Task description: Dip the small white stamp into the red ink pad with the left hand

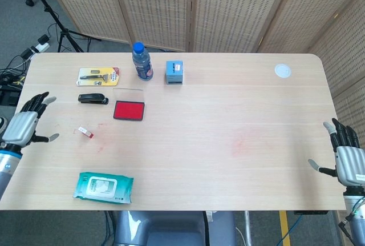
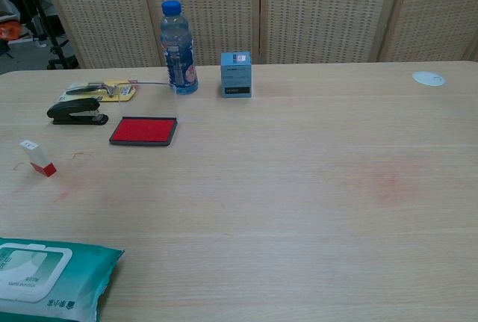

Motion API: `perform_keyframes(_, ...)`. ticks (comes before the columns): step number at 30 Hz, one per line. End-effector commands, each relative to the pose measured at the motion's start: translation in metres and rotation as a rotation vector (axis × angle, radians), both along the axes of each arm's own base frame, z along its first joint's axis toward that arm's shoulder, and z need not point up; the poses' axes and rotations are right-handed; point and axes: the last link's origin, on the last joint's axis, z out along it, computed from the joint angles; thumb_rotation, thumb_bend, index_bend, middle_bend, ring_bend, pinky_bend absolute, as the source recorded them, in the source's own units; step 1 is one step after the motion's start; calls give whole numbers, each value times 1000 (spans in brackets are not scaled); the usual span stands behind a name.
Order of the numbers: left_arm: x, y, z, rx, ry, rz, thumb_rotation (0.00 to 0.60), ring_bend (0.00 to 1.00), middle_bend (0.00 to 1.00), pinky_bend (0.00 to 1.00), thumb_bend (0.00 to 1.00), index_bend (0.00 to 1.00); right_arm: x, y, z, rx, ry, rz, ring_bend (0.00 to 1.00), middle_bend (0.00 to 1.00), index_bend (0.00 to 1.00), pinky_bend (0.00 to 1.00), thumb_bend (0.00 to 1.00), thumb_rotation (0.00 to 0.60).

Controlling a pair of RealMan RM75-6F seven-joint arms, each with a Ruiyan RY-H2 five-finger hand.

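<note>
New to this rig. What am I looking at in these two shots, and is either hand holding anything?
Two robot arms with humanlike hands work at a wooden table. The head view looks down from above; the chest view looks across the tabletop from lower down. The left hand and right hand sit open at the table's edges, holding nothing; neither shows in the chest view. On the table: a small white stamp with a red base, a red ink pad, a black stapler, a water bottle, a blue box, a wipes pack and a carded tool.
</note>
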Motion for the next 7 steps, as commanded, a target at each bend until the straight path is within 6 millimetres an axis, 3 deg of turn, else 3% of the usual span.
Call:
perform_keyframes(1,-1,-32,5,64,-36,1,600,0,0,0,109,70,2,2,0,1,0,14,0,0,0,0,53,600)
perform_keyframes(7,-1,-58,9,144,32,38,600,0,0,0,106,33,5,6,1,-6,7,31,0,0,0,0,53,600)
